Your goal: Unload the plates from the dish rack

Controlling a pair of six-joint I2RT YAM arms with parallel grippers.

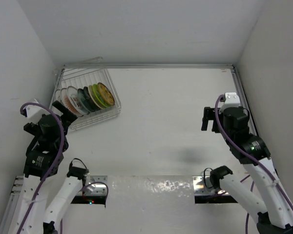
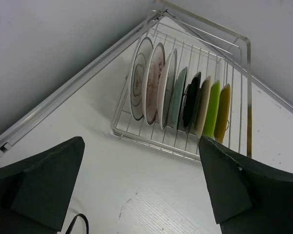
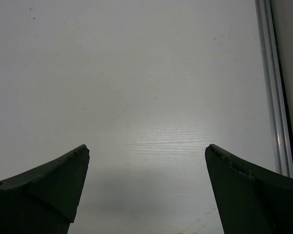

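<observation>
The left tool [image 2: 141,141] gapes wide and empty near the dish rack [image 2: 156,145], where the plates [image 2: 183,100] stand upright. The right tool [image 3: 146,147], well apart from the rack, is equally wide above the bench [image 3: 136,73].

Beyond the wide-open left tool [image 2: 141,142], the plates [image 2: 178,97] stand on edge in the dish rack [image 2: 118,114].

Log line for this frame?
phase: pre-grasp | plates: upright in rack, far-left corner | left gripper: open, aimed at rack, no contact | right gripper: open, over table
</observation>
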